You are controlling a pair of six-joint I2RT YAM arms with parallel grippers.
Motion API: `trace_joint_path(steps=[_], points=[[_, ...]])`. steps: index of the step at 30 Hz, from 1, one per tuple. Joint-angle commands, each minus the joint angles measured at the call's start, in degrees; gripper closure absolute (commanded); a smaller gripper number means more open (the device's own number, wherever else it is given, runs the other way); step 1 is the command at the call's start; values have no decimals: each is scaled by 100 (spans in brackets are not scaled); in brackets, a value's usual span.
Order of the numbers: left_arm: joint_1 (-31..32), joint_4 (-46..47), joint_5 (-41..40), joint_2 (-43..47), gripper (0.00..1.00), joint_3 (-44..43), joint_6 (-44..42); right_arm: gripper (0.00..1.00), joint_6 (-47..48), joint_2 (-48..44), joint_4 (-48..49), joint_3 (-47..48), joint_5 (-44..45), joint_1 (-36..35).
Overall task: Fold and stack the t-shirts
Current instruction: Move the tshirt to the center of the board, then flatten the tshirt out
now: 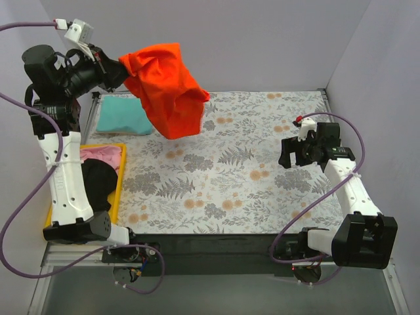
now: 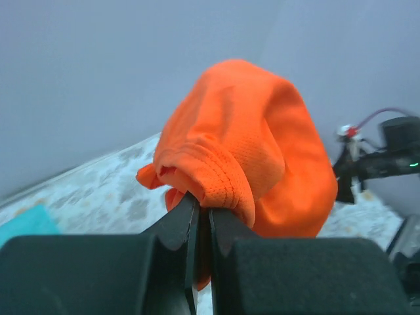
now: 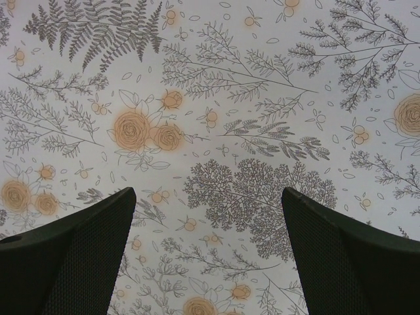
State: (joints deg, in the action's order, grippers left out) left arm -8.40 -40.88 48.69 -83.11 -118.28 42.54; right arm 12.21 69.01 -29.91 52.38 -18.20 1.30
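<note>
My left gripper (image 1: 125, 72) is raised high at the back left and shut on the hem of the orange-red t-shirt (image 1: 167, 88), which hangs bunched in the air above the floral cloth. In the left wrist view the jaws (image 2: 203, 213) pinch the stitched hem of the orange-red shirt (image 2: 262, 151). A folded teal t-shirt (image 1: 123, 115) lies at the back left. A pink t-shirt (image 1: 102, 155) and a black t-shirt (image 1: 100, 184) lie in the yellow tray. My right gripper (image 1: 293, 154) is open and empty above the cloth at the right (image 3: 209, 197).
The grey floral-patterned cloth (image 1: 230, 164) covers the table. The yellow tray (image 1: 118, 190) stands at the left edge beside the left arm. White walls close the back and both sides.
</note>
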Motion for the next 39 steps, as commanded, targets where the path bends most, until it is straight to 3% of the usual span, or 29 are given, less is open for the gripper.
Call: trace_joint_path(steps=[1,3,4,5,6,8,12,14,18,23,30,35,39], points=[[49,2473,1228,488,100,1632,2045,2,-17,-142,38,141,-210,107],[58,3031,1380,830,96,2621,2320,2,36,-151,12,132,-272,151],[58,3008,1337,936,80,3426,2224,2,71,-151,-6,167,-272,160],[49,2833,1136,1111,58,3808,1745,2,97,-169,-49,176,-298,160],[49,2127,838,1148,28,4065,1453,2,176,-186,-76,193,-307,169],[49,1481,-64,1061,19,4646,820,2,264,-195,-146,255,-342,160],[-3,391,-1045,823,18,5130,-366,2,607,-55,-453,395,-728,82],[-12,275,-1037,910,17,5244,-597,2,878,42,-725,466,-695,-111],[5,-260,-362,911,17,5368,-1300,5,1126,243,-779,396,174,-1672],[180,-991,-412,306,28,5377,-2170,16,1161,797,-788,589,326,-2204],[673,-632,-1448,-135,39,5649,-1961,31,880,1667,-657,923,150,-3178],[1095,-570,-2072,-609,40,5596,-1829,42,888,1852,-323,792,518,-3864],[1227,-342,-2319,-812,39,5658,-1662,45,994,1931,-94,590,887,-4610]])
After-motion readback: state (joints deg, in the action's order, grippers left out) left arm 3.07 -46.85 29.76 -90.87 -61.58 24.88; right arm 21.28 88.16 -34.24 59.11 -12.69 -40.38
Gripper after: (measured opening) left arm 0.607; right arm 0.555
